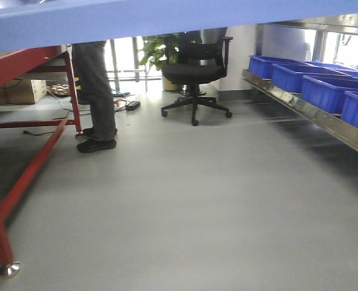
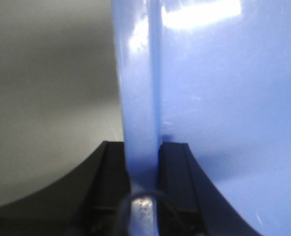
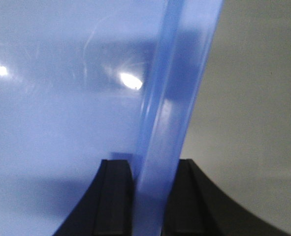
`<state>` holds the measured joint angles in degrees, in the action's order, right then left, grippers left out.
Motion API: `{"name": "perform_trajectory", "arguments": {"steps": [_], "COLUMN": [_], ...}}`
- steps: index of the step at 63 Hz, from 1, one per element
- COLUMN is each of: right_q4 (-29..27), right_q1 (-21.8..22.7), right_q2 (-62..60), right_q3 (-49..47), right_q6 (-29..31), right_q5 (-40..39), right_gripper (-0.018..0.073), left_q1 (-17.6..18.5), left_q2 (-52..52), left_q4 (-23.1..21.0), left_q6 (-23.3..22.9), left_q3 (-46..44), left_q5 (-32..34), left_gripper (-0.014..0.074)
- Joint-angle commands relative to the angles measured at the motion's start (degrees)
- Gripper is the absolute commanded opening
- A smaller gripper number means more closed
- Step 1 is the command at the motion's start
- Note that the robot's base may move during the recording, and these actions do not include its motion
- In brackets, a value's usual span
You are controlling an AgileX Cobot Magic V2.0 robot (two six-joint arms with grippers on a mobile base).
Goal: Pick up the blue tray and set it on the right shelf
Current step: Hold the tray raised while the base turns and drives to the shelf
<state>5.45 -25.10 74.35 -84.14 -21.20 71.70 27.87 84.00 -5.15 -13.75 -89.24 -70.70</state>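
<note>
Carry step. The shelf, loaded with bins, stood far right of both end effectors. The tray hung aloft, its rim clamped by the left end effector and right end effector. Next move, probably: swing right and find a bin-free stretch.

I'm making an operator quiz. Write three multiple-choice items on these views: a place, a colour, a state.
1. Where do the dark-blue bins sit? A in a cupboard; B on the steel shelf; C on a trolley.
2. What colour is the office chair? A white; B green; C black.
3. The left gripper is: A shut on the blue tray; B open; C out of view.
B, the bins line the shelf; C, seat and back are black; A, it pinches the tray's rim from both sides.
</note>
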Motion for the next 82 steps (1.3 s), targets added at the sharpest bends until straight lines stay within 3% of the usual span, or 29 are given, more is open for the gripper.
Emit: {"name": "perform_trajectory", "arguments": {"steps": [1,82], "right_q4": [0.21,0.21], "right_q1": [-0.10,-0.10], "right_q2": [-1.78,-1.68], "right_q3": [-1.60,-1.60], "right_q6": [1.69,1.69], "right_q5": [-3.06,-3.12], "right_gripper": [0.0056,0.0056], "left_q1": [0.50,0.50], "left_q2": [-1.64,-1.64], "left_q4": [-0.54,-2.93], "left_q6": [1.79,1.79], "left_q3": [-1.18,-1.18], "left_q5": [-5.83,-5.83], "left_gripper": [-0.0048,-0.0048]}}
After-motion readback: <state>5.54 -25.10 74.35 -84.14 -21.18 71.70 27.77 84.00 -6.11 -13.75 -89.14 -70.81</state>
